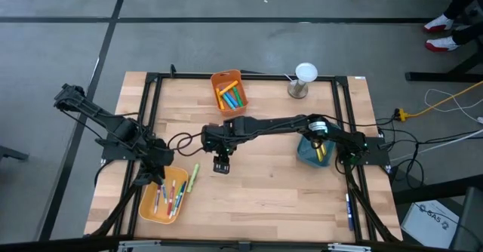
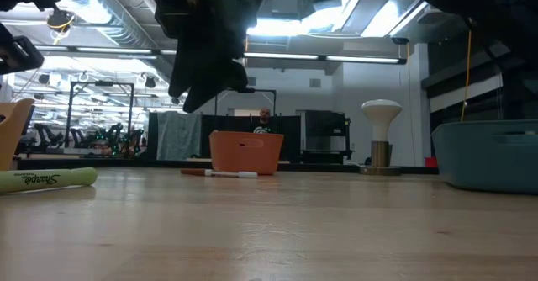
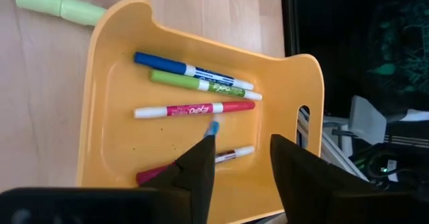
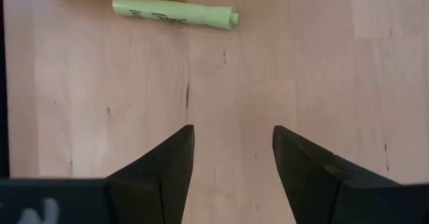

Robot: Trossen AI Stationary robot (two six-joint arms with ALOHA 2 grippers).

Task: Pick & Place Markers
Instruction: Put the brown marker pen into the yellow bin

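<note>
Markers lie in the yellow bin near the bench's front left corner, more in the orange bin at the back edge. The left gripper hangs over the yellow bin, fingers spread, holding nothing. The right gripper hovers mid-bench, fingers apart and empty, near a green highlighter lying just beside the yellow bin.

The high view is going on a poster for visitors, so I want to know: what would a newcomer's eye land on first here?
Probably the three bright bins: the yellow bin of markers at the near left under the left gripper, the orange bin at the far edge, the teal bin at right. Next, the right gripper hanging open over bare wood mid-table, beside a light green highlighter.
</note>
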